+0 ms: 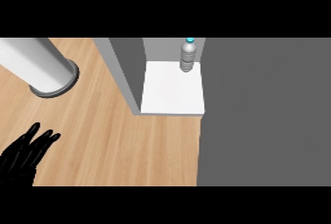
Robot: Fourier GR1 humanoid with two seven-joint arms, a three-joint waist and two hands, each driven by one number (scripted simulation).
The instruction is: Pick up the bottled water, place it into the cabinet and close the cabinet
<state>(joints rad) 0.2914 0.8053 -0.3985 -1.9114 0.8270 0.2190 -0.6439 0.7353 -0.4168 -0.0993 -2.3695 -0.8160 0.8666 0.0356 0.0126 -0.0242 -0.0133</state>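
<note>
Our left hand (26, 153) rests at the lower left edge, fingers straight and holding nothing; we cannot see our right hand. As we judge it, the grey cabinet door (265, 113) filling the right side could swing shut unevenly or catch the white shelf (171, 89). The bottled water (187, 54), ribbed and clear with a blue cap, stands upright at the shelf's back inside the cabinet.

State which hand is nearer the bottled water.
Left, the only hand in view. The left hand rests open at the lower left edge, far below and left of the bottled water standing in the cabinet. The right hand does not show.
</note>
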